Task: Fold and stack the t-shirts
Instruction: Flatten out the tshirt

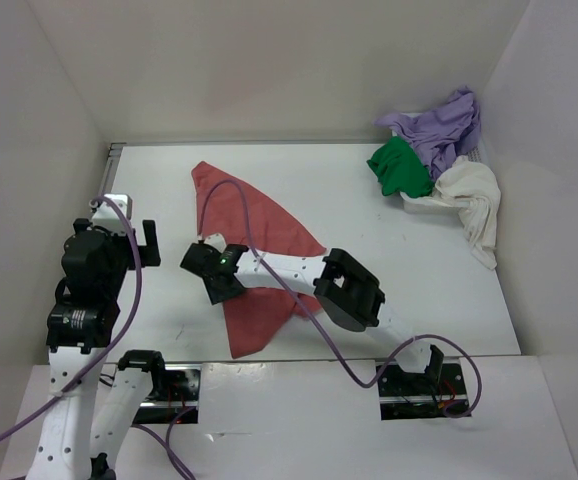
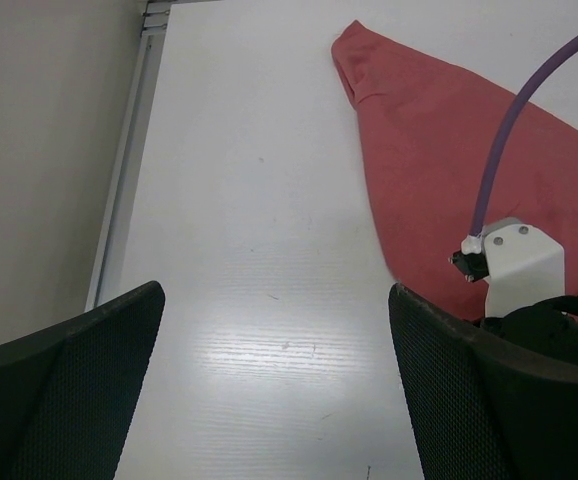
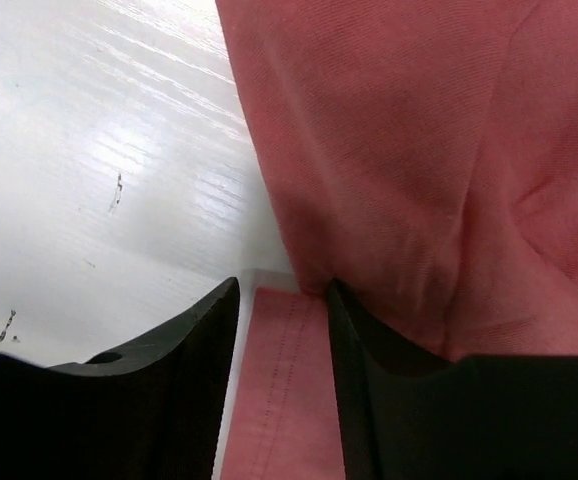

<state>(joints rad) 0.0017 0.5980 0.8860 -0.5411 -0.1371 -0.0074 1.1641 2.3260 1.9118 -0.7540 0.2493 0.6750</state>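
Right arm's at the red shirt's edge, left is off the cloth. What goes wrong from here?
1. The right gripper has only the thin edge of the salmon-red shirt between its jaws; on a lift it may slip out or catch just one layer.
2. The purple cable hangs over the shirt and may drag it.
3. The left gripper is open over bare table, so a one-sided lift would likely bunch the cloth.
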